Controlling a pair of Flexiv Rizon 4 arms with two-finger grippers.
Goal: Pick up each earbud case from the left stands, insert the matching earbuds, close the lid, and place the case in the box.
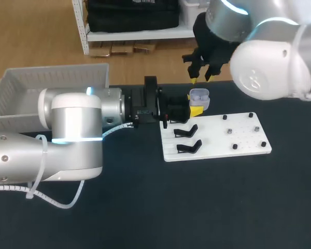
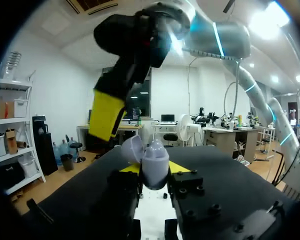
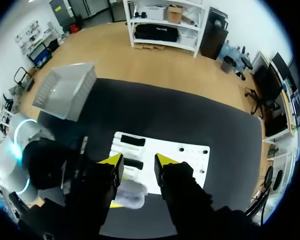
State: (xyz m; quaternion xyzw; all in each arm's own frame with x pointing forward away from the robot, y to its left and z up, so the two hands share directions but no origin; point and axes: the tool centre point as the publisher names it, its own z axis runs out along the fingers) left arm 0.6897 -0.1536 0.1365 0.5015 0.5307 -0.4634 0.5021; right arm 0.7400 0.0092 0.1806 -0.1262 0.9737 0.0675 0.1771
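A pale lilac earbud case (image 1: 199,97) with its lid up is held just above the white board's (image 1: 217,150) far left corner. My left gripper (image 1: 193,110) is shut on it from both sides. In the left wrist view the case (image 2: 154,161) sits between the yellow fingertips (image 2: 178,167), its lid (image 2: 132,148) tilted back. My right gripper (image 1: 200,79) hangs open directly above the case, with nothing seen between its fingers. Seen from the right wrist, its gripper (image 3: 138,161) stands over the case (image 3: 130,193).
Three black stands (image 1: 187,130) (image 1: 189,147) stand on the board's left part, and several small dark pegs (image 1: 229,131) dot its right part. A pale plastic box (image 1: 52,88) stands at the far left of the dark table.
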